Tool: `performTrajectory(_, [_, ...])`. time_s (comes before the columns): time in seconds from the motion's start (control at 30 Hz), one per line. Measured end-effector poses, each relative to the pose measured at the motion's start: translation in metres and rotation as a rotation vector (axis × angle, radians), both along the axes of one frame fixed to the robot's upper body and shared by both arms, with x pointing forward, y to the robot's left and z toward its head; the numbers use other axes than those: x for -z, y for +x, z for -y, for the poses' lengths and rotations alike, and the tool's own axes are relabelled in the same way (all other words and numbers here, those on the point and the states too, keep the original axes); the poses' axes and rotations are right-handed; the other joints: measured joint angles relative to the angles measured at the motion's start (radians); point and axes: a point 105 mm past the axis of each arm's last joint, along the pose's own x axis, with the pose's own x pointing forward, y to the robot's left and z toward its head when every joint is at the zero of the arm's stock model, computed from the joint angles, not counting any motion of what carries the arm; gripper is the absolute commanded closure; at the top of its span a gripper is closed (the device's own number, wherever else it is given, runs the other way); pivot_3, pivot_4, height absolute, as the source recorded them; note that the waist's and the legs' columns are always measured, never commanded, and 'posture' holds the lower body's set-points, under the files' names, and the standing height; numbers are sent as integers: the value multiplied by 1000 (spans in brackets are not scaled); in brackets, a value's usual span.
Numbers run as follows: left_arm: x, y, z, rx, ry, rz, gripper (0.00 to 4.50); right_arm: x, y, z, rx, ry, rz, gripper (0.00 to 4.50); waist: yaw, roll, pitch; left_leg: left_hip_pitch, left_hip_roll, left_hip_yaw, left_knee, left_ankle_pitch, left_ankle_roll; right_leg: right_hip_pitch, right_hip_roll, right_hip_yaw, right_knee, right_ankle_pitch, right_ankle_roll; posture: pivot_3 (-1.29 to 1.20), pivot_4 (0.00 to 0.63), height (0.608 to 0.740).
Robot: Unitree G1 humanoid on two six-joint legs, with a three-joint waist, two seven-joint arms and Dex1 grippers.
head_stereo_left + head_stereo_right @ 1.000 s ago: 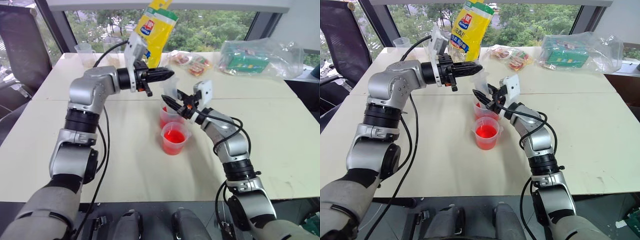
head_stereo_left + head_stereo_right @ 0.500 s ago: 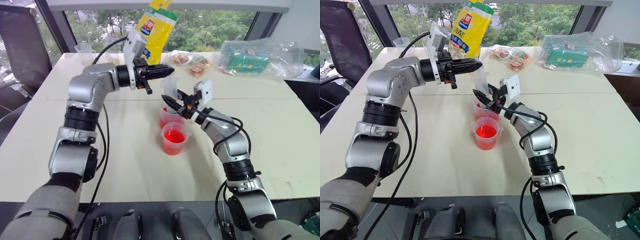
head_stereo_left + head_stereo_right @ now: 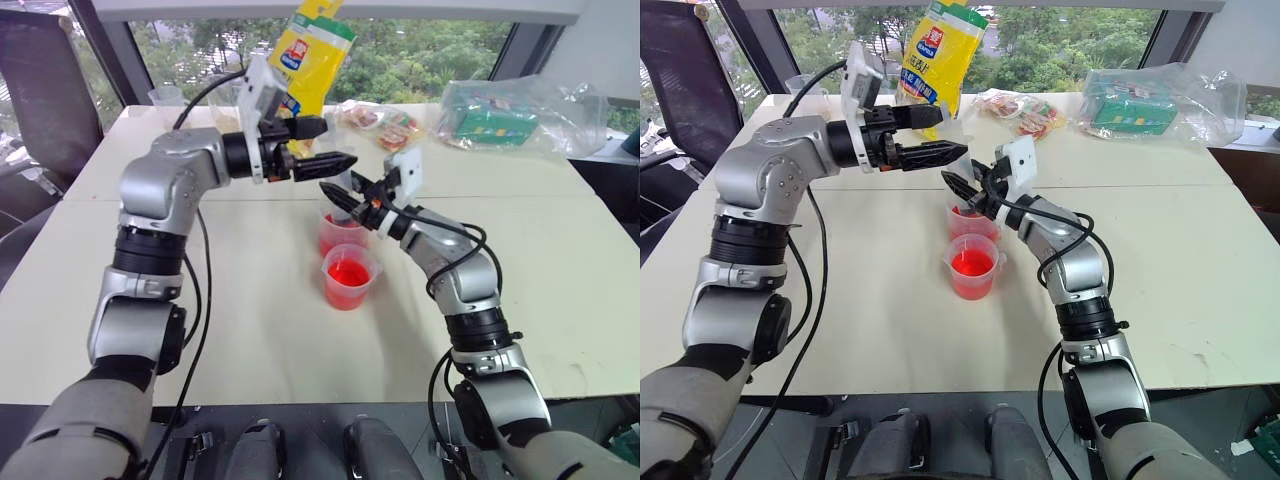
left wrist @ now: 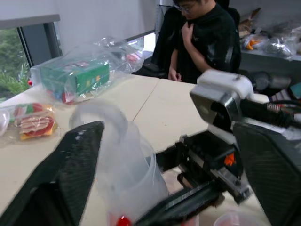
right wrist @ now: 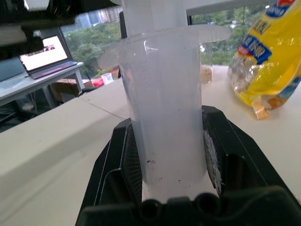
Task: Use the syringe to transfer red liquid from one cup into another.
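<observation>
My right gripper (image 3: 337, 194) is shut on the syringe (image 5: 162, 117), a clear thick barrel held upright over the far cup (image 3: 338, 236). The syringe's orange-red tip (image 4: 123, 220) points down toward that cup. My left gripper (image 3: 338, 141) stands open, level, with its two black fingers either side of the syringe's upper end (image 4: 101, 117) and apart from it. The near cup (image 3: 348, 280) holds red liquid (image 3: 347, 273). The far cup also shows red liquid low inside.
A yellow bag (image 3: 312, 45), snack packets (image 3: 385, 125) and a clear plastic bag with a green box (image 3: 505, 118) lie along the table's far side. Empty plastic cups (image 3: 170, 105) stand at the back left. A person in black (image 4: 207, 37) sits beyond the table's right end.
My left gripper has opened beside the syringe's top, drawing back a little. My right gripper has lifted the syringe slightly.
</observation>
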Motion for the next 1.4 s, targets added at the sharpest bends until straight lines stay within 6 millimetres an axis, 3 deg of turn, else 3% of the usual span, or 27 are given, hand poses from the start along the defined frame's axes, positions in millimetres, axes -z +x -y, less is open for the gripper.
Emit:
performTrajectory(0.1, [0,-3,-11,-22,2,-1,33,-9,2,4,10,13,14,3111,-1,0,0,0,0,0,0,0,0,0,0,0,0,0,0,0,150,740])
performTrajectory(0.2, [5,-5,-23,-48,15,-27,33,-32,-1,9,2,37,55,3111,0,0,0,0,0,0,0,0,0,0,0,0,0,0,0,0,150,740])
performTrajectory(0.33, [1,-6,-36,-80,19,-29,33,-58,-18,11,-66,70,99,3111,2,0,0,-1,0,0,0,0,0,0,-1,0,-1,0,0,0,150,740])
performTrajectory(0.47, [-6,-9,-44,-96,12,-11,33,-68,-43,7,-182,87,76,3111,4,0,0,-1,0,-1,0,0,0,0,-1,-1,-1,0,0,0,150,740])
performTrajectory(0.6, [-9,-11,-48,-103,16,-11,33,-54,-67,5,-279,92,2,3111,3,0,0,-1,0,-1,0,0,1,0,-1,-1,-2,0,0,0,150,740])
performTrajectory(0.9, [-14,-26,-32,-10,-6,-15,33,1,-72,12,-235,45,-132,3111,0,0,0,-1,0,-1,0,0,1,0,0,0,-2,0,0,0,150,740])
performTrajectory(1.4, [0,-16,-9,47,-10,-42,33,0,-71,13,-211,36,-112,3111,2,0,0,-1,0,-1,0,0,1,1,1,0,-3,0,0,0,150,740])
